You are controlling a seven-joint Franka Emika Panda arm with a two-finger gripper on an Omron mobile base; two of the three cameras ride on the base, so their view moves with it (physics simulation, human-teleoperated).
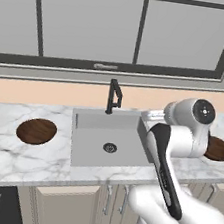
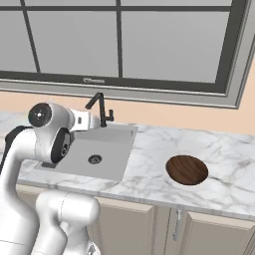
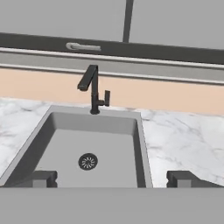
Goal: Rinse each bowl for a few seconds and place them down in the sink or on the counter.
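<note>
My gripper [image 3: 112,178] hangs spread and empty facing the sink [image 3: 131,124], both bowls on the counter [image 2: 149,169] beside it, the right bowl [image 2: 187,169] probably nearer than the left bowl [image 1: 36,130].

A wide window with a dark grey frame and thin dark mullions [image 1: 141,27] spans the wall, its panes a flat pale grey. A small silver latch [image 3: 83,47] sits on its lower rail. Below runs a peach-painted wall strip [image 2: 199,117]. Beige panelled cabinet doors with slim metal handles [image 2: 177,226] stand underneath.
</note>
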